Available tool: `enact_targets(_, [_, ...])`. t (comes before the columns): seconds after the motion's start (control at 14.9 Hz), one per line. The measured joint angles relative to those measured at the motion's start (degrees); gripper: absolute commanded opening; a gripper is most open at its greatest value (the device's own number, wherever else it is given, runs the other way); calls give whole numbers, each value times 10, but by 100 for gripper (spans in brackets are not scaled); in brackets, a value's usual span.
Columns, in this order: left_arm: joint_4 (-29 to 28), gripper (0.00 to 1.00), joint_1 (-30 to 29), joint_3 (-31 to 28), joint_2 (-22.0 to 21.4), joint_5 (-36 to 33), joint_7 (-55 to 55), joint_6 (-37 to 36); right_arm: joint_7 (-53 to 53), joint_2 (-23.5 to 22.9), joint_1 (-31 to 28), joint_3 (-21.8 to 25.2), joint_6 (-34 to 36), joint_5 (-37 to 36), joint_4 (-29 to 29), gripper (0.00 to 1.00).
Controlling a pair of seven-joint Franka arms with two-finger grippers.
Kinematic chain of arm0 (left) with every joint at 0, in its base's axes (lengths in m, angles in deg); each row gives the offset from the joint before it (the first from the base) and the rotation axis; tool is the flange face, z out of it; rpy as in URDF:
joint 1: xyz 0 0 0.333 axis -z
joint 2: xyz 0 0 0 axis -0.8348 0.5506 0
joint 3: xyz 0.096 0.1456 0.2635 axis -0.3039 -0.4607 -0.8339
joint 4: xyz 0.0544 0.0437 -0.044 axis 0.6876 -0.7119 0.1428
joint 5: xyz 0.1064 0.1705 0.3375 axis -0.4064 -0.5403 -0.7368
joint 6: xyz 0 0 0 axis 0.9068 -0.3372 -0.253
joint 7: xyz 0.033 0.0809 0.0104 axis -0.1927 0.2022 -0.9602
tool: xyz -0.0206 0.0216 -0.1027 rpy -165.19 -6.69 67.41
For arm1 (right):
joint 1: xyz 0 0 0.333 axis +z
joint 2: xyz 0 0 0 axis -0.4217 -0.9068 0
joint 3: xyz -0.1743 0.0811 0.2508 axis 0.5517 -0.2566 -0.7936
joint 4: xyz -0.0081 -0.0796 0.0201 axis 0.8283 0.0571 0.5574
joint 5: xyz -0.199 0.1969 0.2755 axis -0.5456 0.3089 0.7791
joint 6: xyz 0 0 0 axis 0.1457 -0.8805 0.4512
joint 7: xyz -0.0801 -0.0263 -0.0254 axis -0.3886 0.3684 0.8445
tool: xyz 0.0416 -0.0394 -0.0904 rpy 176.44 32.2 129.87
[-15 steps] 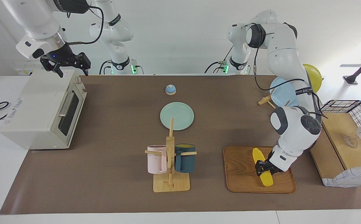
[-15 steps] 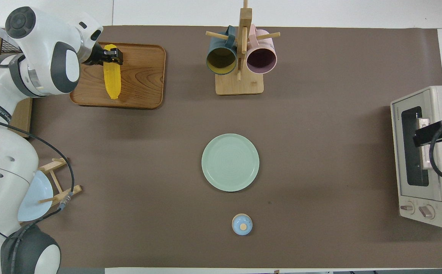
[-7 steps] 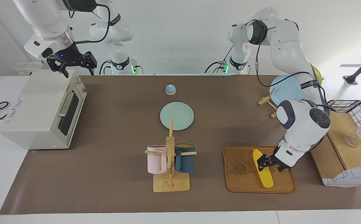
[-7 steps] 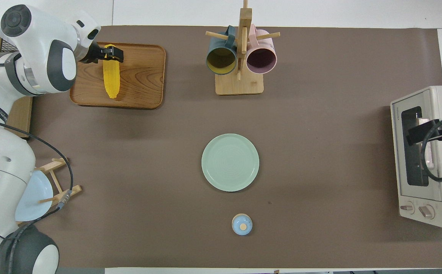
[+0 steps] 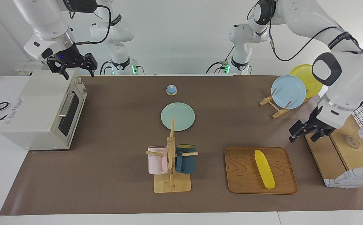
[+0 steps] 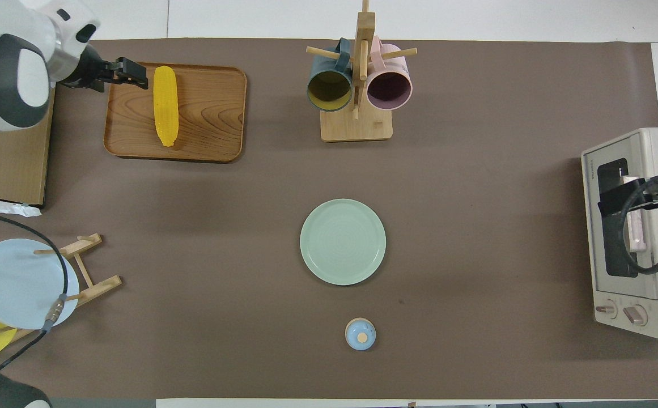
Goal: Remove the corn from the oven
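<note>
The yellow corn (image 5: 264, 168) lies loose on a wooden tray (image 5: 244, 181) toward the left arm's end of the table; it also shows in the overhead view (image 6: 165, 105). The off-white oven (image 5: 40, 109) stands at the right arm's end with its glass door shut. My left gripper (image 5: 303, 135) is open and empty, raised over the tray's edge beside the corn (image 6: 135, 73). My right gripper (image 5: 78, 73) is open and empty, up over the oven's top (image 6: 637, 195).
A wooden mug rack (image 5: 171, 162) with a pink and a dark blue mug stands beside the tray. A green plate (image 5: 178, 116) and a small blue bell (image 5: 171, 90) lie mid-table. A plate rack (image 5: 288, 92) and a wire-and-wood basket (image 5: 347, 147) stand at the left arm's end.
My left gripper let go of the corn, opened, and rose away from it toward the basket. The corn stays on the tray. My right gripper shifted slightly over the oven.
</note>
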Motion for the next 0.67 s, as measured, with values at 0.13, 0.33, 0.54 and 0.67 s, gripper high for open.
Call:
enact_targets(0.13, [2,100,0,-2,-28,-27,0,-12,0,-3,0,2,0,0,0,100])
enact_targets(0.33, [3,100,3,-2,-76,-46,0,-140,0,-4,-1,2,0,1,0,100])
enact_targets(0.54, [2,100,3,-2,-108,-47,0,-271,0,-4,-1,2,0,1,0,100])
enact_targets(0.67, [-3,100,3,-1,-127,-47,0,-328,0,-4,-1,2,0,1,0,100])
